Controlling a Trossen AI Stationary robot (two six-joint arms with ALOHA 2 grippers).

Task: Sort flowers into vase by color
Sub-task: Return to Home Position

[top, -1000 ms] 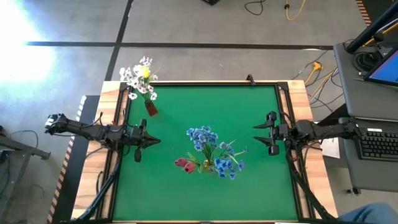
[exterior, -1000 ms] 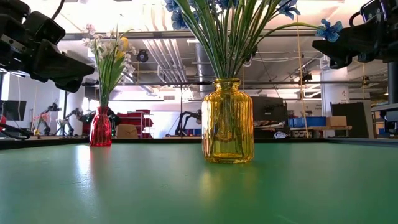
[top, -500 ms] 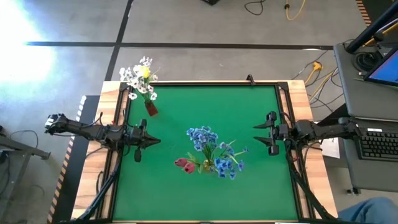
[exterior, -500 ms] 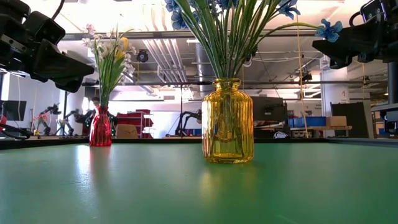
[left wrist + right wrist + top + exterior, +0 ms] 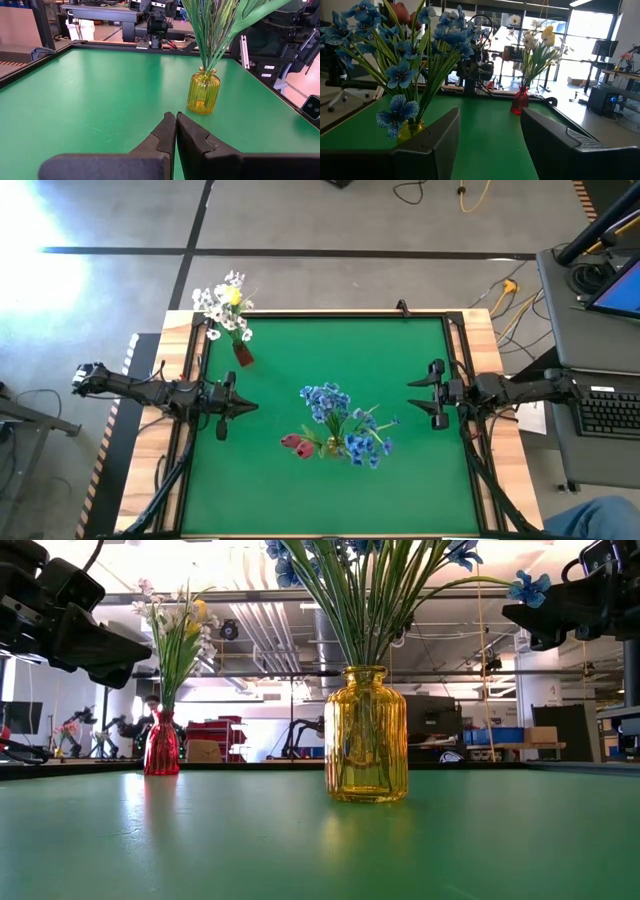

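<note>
A yellow glass vase (image 5: 334, 446) stands mid-table and holds blue clustered flowers (image 5: 345, 423) and two red-pink tulips (image 5: 295, 444); it also shows as the yellow vase (image 5: 366, 735) in the low view. A small red vase (image 5: 243, 356) at the far left corner holds white blossom sprays and a yellow tulip (image 5: 226, 304). My left gripper (image 5: 252, 407) hovers left of the yellow vase, shut and empty, as the left gripper (image 5: 175, 116) shows in its wrist view. My right gripper (image 5: 414, 398) hovers right of the vase, open and empty, also seen as the right gripper (image 5: 490, 114).
The green mat (image 5: 420, 480) is framed by a wooden table edge (image 5: 478, 320). A desk with a keyboard (image 5: 605, 410) stands off to the right. A person's blue-clad part (image 5: 605, 520) shows at the near right corner. Lab equipment fills the room behind.
Both arms and all flowers have kept still. A person's blue-clad part has come further into the high view's near right corner.
</note>
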